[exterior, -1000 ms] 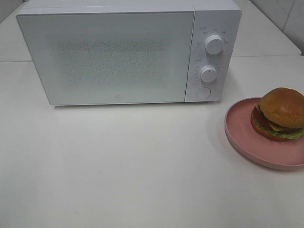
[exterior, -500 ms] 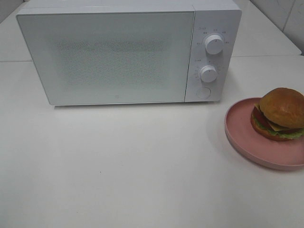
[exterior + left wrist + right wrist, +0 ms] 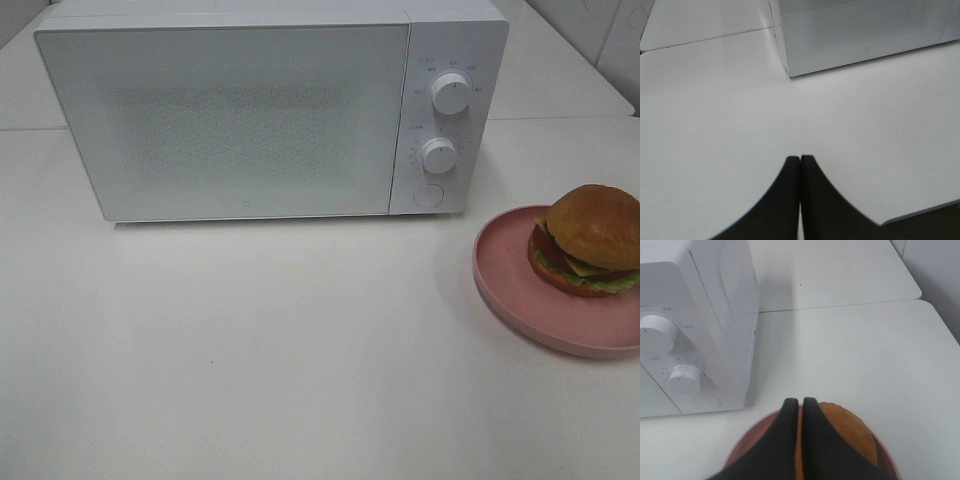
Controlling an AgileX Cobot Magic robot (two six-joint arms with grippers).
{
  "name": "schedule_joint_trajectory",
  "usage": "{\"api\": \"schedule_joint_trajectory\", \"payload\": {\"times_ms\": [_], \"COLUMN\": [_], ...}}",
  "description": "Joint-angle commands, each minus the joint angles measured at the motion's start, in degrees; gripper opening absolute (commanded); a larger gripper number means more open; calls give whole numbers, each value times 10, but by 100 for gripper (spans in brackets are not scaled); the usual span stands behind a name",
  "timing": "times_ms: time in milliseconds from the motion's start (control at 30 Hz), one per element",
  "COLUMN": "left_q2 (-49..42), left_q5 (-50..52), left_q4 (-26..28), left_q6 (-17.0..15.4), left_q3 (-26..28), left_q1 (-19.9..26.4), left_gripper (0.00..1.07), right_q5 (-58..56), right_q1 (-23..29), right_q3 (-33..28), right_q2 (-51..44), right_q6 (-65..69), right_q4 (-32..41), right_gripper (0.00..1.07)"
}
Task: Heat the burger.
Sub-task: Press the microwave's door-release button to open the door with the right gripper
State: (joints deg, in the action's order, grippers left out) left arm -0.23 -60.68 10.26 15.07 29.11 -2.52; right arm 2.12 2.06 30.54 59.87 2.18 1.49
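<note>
Left gripper [image 3: 800, 160] is seen with fingers pressed together, nothing between them, hanging over bare white table [image 3: 300, 350]. Open room is left all round it; the table's near edge is caught just behind and to its right, and the microwave [image 3: 250, 120] stands well ahead with its door shut. Right gripper [image 3: 800, 402] is also pressed together and holds nothing. The burger [image 3: 590, 238] sits directly under and just ahead of its fingertips, on the pink plate [image 3: 520, 290], and part of the bun is covered by the fingers in the right wrist view. How high the fingers hang above the bun cannot be told. The microwave's control panel, with upper knob [image 3: 451, 93], lower knob [image 3: 439, 155] and round button [image 3: 428, 195], is found ahead and to the left of this gripper, apart from the plate. Free table is left ahead and to the right, up to a rounded corner. Plate is cut off by the exterior frame edge. Neither gripper is caught in the exterior view. Dial lettering is too small to read.
</note>
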Motion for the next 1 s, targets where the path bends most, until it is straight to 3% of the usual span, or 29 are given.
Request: {"api": "schedule_joint_trajectory", "payload": {"times_ms": [33,233,400,600,667,1000], "left_q2": [-11,-11,-11,-11,-11,-11], "left_q5": [6,6,6,6,6,6], "left_q4": [1,1,1,1,1,1], "left_q6": [0,0,0,0,0,0], "left_q3": [-1,-1,-1,-1,-1,-1], "left_q1": [-2,-2,-2,-2,-2,-2], "left_gripper": [0,0,0,0,0,0], "right_q5": [28,73,128,164,198,223], "right_q1": [1,28,124,168,218,281], "right_q3": [3,3,3,3,6,40], "right_q2": [14,47,94,129,164,248], "right_q6": [15,32,32,26,18,15], "right_q4": [1,0,-1,-3,-3,-5], "right_gripper": [0,0,0,0,0,0]}}
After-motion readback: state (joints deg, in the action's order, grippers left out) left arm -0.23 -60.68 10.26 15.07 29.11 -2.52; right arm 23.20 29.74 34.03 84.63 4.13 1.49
